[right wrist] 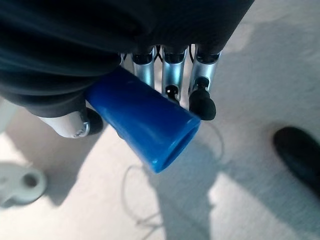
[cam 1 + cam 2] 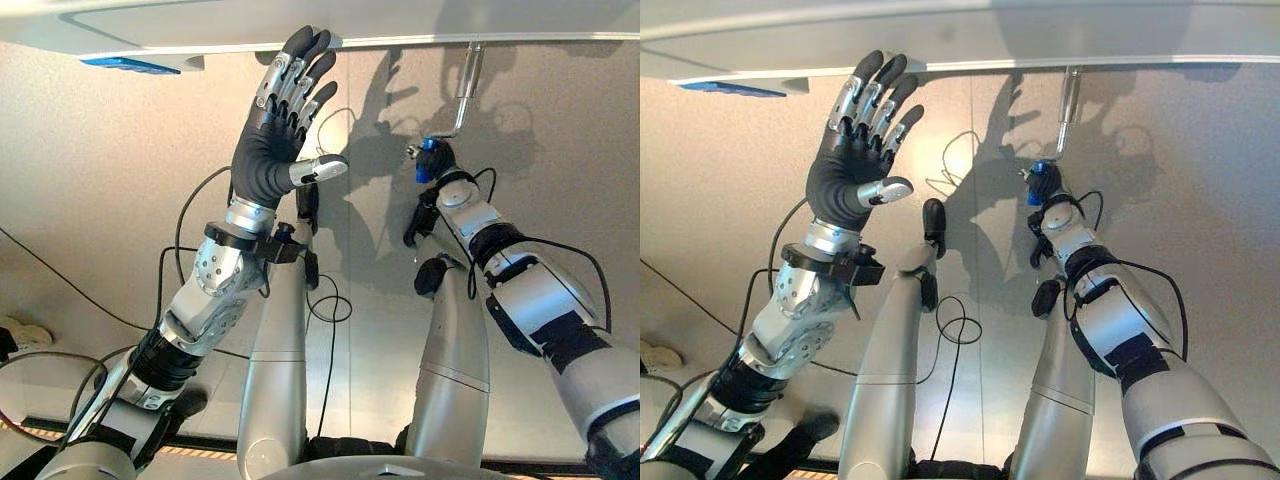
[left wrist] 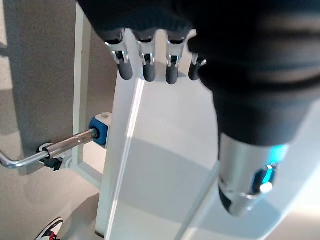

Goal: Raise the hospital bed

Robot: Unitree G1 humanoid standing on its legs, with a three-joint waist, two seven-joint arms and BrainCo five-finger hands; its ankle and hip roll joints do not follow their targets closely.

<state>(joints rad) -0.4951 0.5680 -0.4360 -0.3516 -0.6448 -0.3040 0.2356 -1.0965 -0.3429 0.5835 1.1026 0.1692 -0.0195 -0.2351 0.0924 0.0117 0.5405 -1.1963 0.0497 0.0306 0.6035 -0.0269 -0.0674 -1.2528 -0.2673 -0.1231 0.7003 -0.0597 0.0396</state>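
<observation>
The hospital bed (image 2: pixel 330 20) ran as a pale frame edge across the far side of the scene, and everything else is best placed against it. From its underside a metal crank (image 2: pixel 468 90) hung toward the robot, a bent silver rod ending in a blue handle (image 1: pixel 145 122).

The right hand (image 2: pixel 432 162) was below the bed edge, at the crank's free end, with its fingers (image 1: pixel 202 95) and thumb curled round the blue handle, a closed grasp. That grip probably served to wind the crank, which seems to be what lifts the bed.

The left hand (image 2: pixel 275 130) was raised near the bed edge, to the left of the crank, fingers straight and slightly spread, thumb out to the side, holding nothing. Its fingertips (image 3: pixel 146 72) sat at or just short of the frame (contact could not be confirmed). It looked placed there to steady the robot or simply to keep clear of the crank's sweep.

In the left wrist view the rod met the bed at a blue fitting (image 3: pixel 101 129).

I judged the cranking step to be in hand, with the height gained impossible to read.
</observation>
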